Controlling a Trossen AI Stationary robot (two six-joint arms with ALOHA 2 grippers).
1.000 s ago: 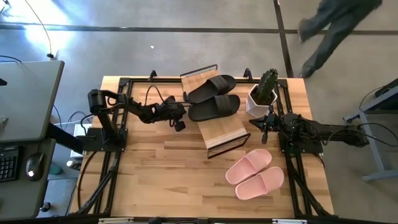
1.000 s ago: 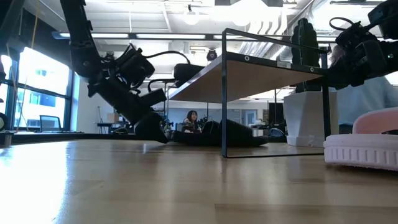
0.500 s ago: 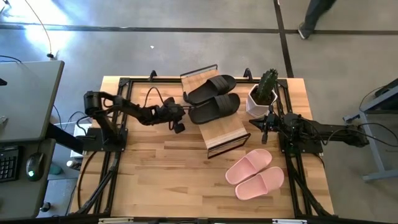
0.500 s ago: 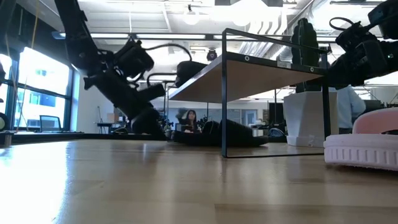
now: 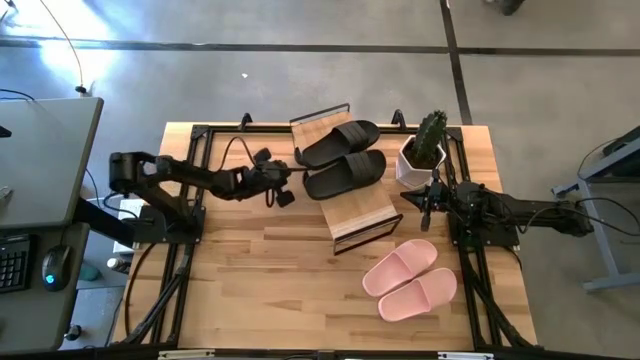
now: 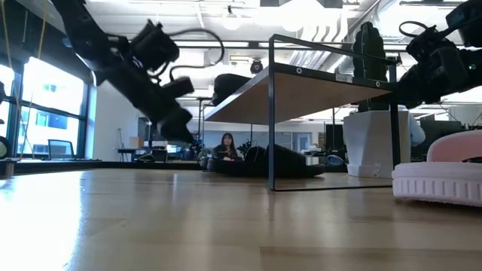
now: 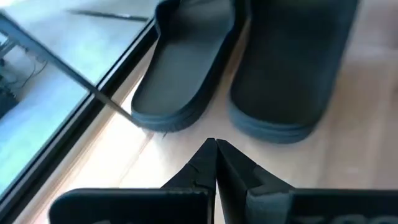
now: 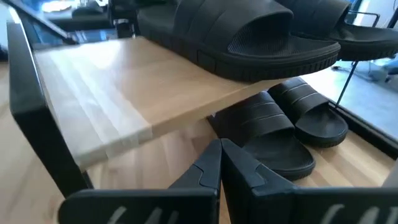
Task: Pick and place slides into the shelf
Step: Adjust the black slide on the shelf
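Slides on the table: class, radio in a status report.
Left gripper shut, empty, beside shelf. Right gripper shut, empty. Black slides shelved; pink slides on table. Nothing blocking.

Lower-tier black slides (image 8: 292,134) mostly hidden under shelf (image 5: 362,212).

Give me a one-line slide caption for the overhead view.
Black slides on shelf, pink slides still on table.

Bright even overhead light, window glare, soft blur in wrist views.
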